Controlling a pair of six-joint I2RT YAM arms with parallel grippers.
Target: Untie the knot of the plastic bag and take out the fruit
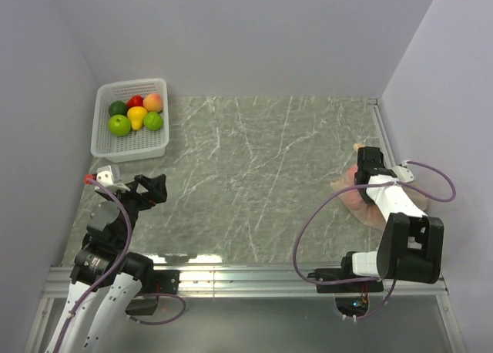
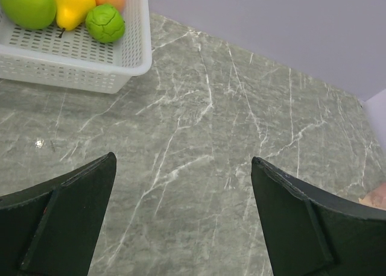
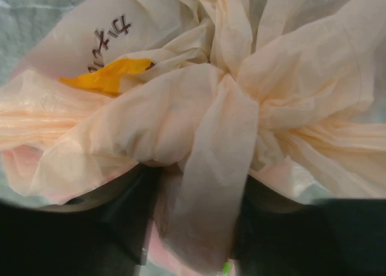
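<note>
Right claw point(image 3: 198, 182) grips the plastic bag point(image 3: 120, 125) just below the knot point(image 3: 241, 89)

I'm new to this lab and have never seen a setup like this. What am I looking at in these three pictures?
These are two robot arms bolted at the near edge of a grey marbled table. The wide picture comes from a fixed camera above and behind them; the other two come from a camera on each wrist. The left gripper is open and empty, facing a white basket of toy fruit in the far left corner. The right gripper is right up against a thin peach plastic bag near the table's right edge; its camera is filled by the knot, and a strip of plastic runs between its fingers. Whether they pinch it, I cannot tell.
</note>
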